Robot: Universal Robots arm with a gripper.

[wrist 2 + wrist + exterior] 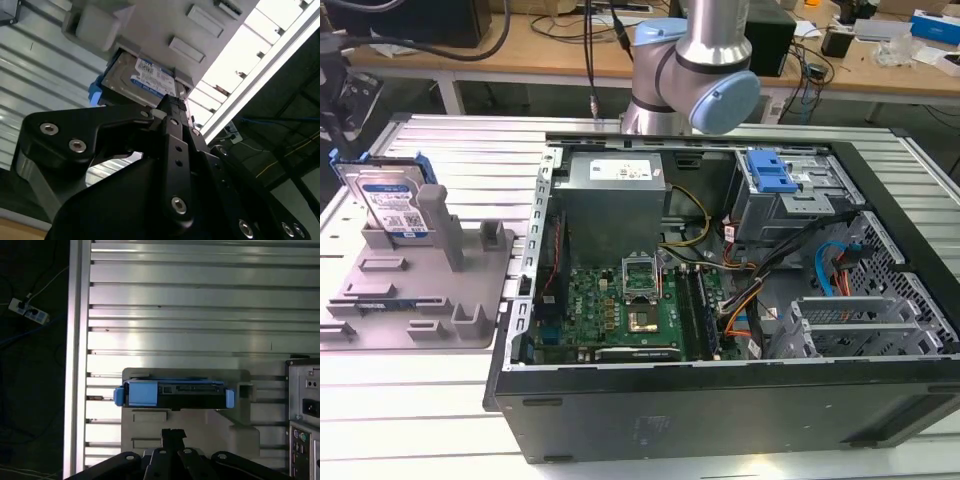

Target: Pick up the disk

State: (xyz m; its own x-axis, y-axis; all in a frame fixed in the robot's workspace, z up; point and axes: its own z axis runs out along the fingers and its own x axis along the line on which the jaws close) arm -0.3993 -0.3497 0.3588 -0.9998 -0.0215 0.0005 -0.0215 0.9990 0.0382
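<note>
The end effector [173, 432] has its fingers pressed together with nothing between them. It is near the disk [175, 394] but not touching it. The disk stands on its edge in the grey plate [430, 305] on the table [410, 400], at the exterior view's left of the open computer [720, 400].

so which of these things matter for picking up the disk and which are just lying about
Job: the disk, upright in the grey fixture plate; the hand.
Lying about: the open computer case, its blue latch, the power strip.
</note>
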